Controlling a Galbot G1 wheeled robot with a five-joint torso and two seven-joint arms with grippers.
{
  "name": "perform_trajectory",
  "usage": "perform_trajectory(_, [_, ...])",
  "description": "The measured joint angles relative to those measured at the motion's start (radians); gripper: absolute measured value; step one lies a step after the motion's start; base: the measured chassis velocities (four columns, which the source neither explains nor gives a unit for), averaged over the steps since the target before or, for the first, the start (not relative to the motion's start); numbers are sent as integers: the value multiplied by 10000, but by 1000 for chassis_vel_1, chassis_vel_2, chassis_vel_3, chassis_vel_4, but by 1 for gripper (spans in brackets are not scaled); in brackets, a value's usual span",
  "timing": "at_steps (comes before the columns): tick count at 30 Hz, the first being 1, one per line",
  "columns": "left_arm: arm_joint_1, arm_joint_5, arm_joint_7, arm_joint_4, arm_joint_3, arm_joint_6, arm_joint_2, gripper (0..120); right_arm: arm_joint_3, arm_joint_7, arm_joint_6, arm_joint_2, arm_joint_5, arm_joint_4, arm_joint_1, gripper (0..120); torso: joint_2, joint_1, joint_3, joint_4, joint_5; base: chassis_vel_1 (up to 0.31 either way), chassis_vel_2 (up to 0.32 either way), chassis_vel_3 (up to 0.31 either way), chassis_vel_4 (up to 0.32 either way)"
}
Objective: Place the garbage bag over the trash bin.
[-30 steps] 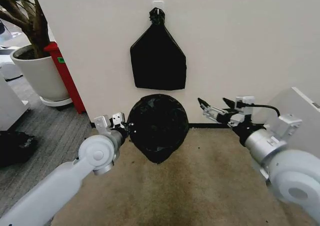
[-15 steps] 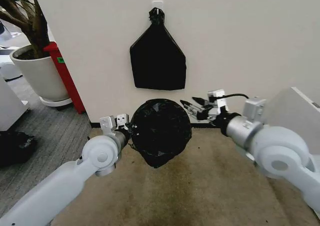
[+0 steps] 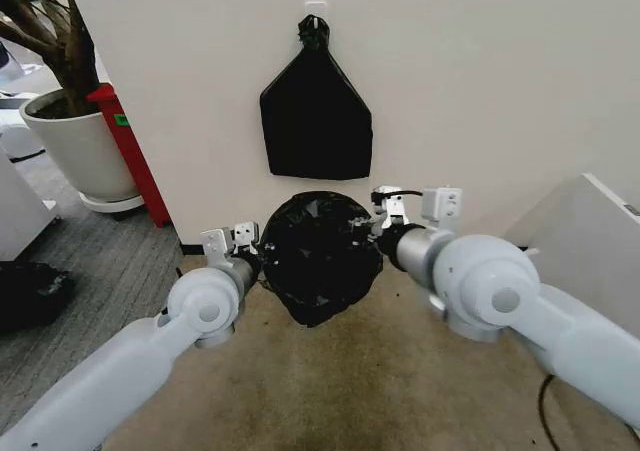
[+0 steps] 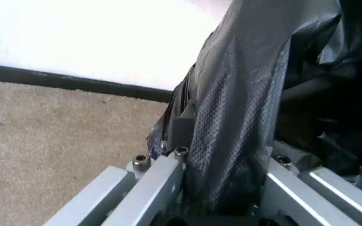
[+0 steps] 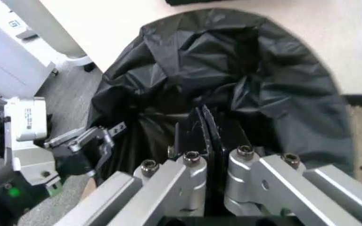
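From the head view, the right gripper (image 3: 368, 227) has swung in from the side and now meets the garbage bag (image 3: 322, 254) opposite the left gripper (image 3: 256, 255); only the left side looks held. The left wrist view shows its jaws clenched on a fold of film. The right wrist view shows jaws closed on nothing over the bag's open mouth, and the carpet (image 4: 49, 127) beneath. No bin visible.

Garbage bag (image 3: 320, 256): centre, on the carpet (image 3: 400, 371), against the wall (image 3: 500, 91).
Left gripper (image 3: 262, 258): at the bag's left edge, a fold between its fingers.
Right gripper (image 3: 366, 233): at the bag's right edge.
Knotted bundle (image 3: 315, 121): hanging on the wall directly above the bag.
Plant pot (image 3: 80, 151): far left, well apart.
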Motion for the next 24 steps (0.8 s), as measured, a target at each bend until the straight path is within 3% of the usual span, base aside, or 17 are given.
perform_trajectory(12, [-519, 207, -27, 363, 369, -103, -549, 0, -694, 2057, 1043, 2252, -130, -2000, 672, 0, 0, 0, 1, 1, -1, 0, 0, 0, 0])
perform_trajectory(24, [-378, 910, 219, 169, 352, -189, -566, 0, -786, 3065, 1768, 3276, -294, -3572, 605, 0, 0, 0, 0, 1, -2, 0, 0, 0, 0])
